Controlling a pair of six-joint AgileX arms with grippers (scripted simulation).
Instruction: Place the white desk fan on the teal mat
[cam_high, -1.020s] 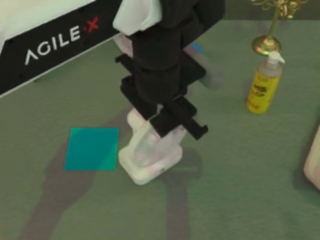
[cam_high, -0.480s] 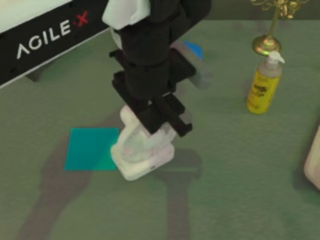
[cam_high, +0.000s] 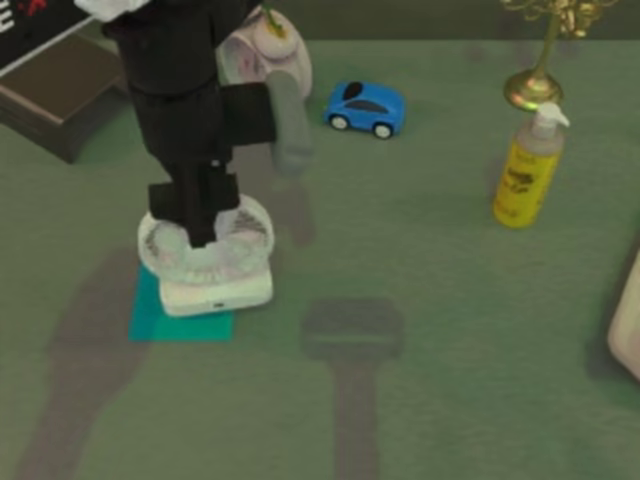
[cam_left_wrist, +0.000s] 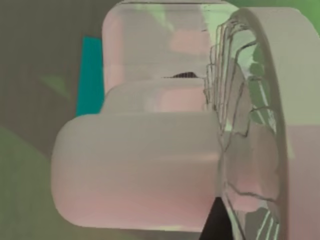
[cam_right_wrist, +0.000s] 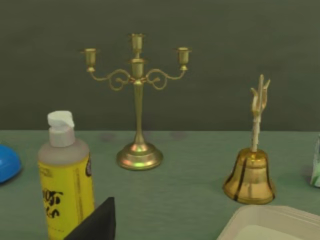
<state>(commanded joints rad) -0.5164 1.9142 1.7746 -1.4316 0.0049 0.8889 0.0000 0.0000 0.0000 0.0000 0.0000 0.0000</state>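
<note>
My left gripper (cam_high: 200, 222) is shut on the white desk fan (cam_high: 210, 262), reaching down onto it from above. The fan's round cage faces the front and its chunky base (cam_high: 215, 293) overlaps the right part of the teal mat (cam_high: 152, 318) at the table's left. Whether the base touches the mat I cannot tell. In the left wrist view the fan (cam_left_wrist: 150, 165) fills the picture, one black fingertip (cam_left_wrist: 216, 224) lies against its cage, and a strip of the teal mat (cam_left_wrist: 90, 75) shows behind. The right arm is out of the top view; only one dark fingertip (cam_right_wrist: 100, 222) shows in its wrist view.
A white-pink alarm clock (cam_high: 268, 50) and a blue toy car (cam_high: 366, 108) stand behind the fan. A yellow pump bottle (cam_high: 527, 172) and gold candelabra (cam_high: 538, 85) stand at the back right, a white container (cam_high: 628, 322) at the right edge, and a gold bell (cam_right_wrist: 250, 176).
My left gripper has carried the fan leftward, from beside the mat's right edge to over the mat. The fan has turned with its cage facing the front.
</note>
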